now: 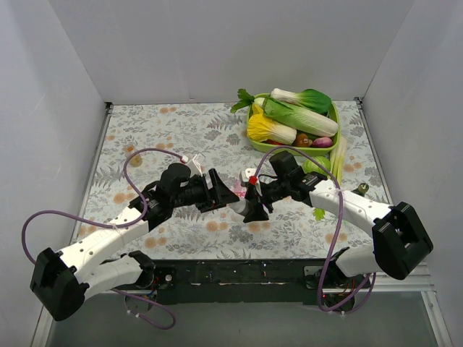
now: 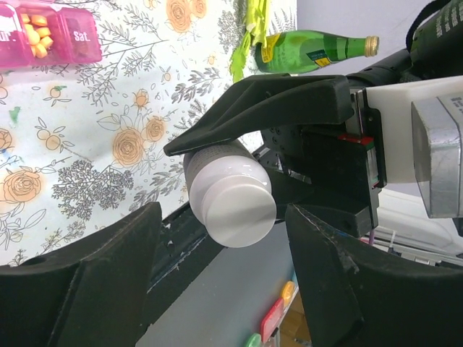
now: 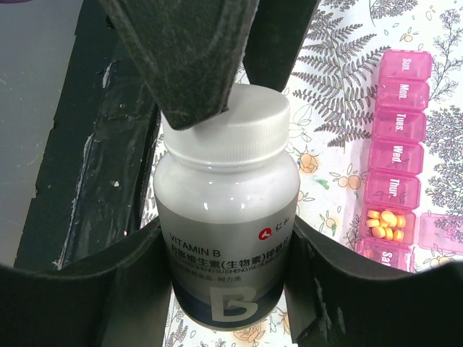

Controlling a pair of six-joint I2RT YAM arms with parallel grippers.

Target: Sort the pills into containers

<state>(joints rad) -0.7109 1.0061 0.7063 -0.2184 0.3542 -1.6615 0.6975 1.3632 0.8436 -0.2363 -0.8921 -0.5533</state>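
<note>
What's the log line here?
right fingers: shut on Vitamin B bottle | left fingers: open around cap | pill organizer: one cell holds pills

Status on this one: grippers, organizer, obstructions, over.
Right gripper shut on vitamin bottle. Left gripper open, straddling its white cap. Pill organizer: one compartment open, holding orange pills. Nothing in the way.
</note>
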